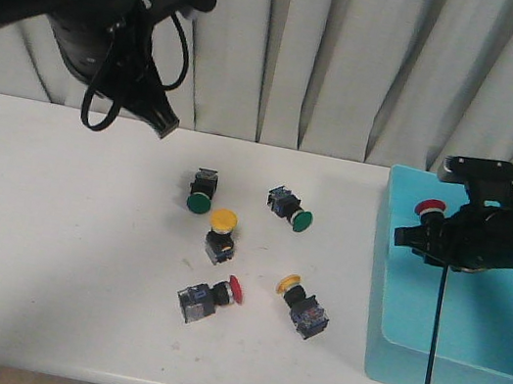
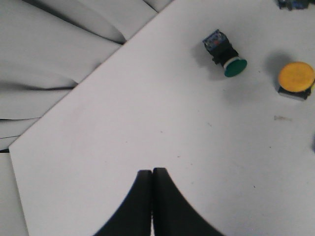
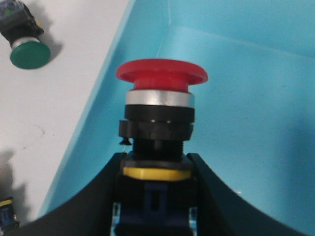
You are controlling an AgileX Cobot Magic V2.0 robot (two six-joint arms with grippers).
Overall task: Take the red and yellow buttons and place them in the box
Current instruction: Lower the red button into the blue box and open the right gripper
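The right gripper (image 3: 156, 196) squeezes the red button's (image 3: 161, 73) hard, blocky body over the box (image 1: 426, 356). It looks light and stiff. The left gripper (image 2: 151, 177), near ten o'clock, is closed and empty

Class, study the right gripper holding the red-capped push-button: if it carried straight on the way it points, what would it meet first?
The right gripper, shut on the red-capped push-button, points into the shallow turquoise plastic box. Going straight on, the fingertips or the button's body would probably meet the box's inner floor or wall first; depth is unclear.

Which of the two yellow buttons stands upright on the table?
The yellow button beside the green ones: cap up. The other yellow button, nearer the box, lies sideways.
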